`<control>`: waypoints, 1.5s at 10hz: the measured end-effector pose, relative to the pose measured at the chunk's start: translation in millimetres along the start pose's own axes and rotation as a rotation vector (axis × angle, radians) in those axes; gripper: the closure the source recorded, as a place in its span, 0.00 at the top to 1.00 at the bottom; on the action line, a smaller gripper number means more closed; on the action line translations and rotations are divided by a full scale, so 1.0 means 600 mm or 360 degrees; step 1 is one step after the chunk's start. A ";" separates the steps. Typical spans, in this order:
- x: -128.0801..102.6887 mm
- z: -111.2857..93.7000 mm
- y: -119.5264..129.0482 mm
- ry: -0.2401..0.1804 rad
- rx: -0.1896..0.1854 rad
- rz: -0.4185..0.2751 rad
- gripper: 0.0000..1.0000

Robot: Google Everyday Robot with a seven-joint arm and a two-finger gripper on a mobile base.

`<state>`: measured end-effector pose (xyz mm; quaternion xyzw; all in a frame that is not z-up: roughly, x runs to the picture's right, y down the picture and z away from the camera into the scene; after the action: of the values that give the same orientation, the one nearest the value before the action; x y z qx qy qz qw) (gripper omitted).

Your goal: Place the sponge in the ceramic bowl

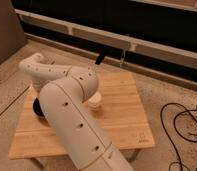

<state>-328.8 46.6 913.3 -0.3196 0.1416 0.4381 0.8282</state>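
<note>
My white arm (pixel 67 105) fills the middle of the camera view, bending left and down over the left end of the wooden table (pixel 122 120). Just a dark sliver of the ceramic bowl (pixel 38 109) peeks out from under the arm near the table's left edge. The gripper is hidden behind the arm, somewhere over or near that bowl. The sponge is hidden.
A small white cup (pixel 95 103) stands on the table just right of the arm. A dark object (pixel 99 59) lies past the table's back edge. Black cables (pixel 184 131) loop on the floor to the right. A dark wall with ledges runs along the back.
</note>
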 end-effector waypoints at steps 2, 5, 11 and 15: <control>0.000 -0.001 -0.004 -0.0002 0.0001 0.0004 0.21; -0.001 0.000 0.001 -0.0002 0.0000 -0.0002 0.21; -0.001 0.000 0.001 -0.0002 0.0000 -0.0001 0.20; 0.000 0.000 0.000 -0.0002 0.0000 0.0000 0.04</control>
<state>-328.8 46.1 913.4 -0.3192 0.1413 0.4383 0.8282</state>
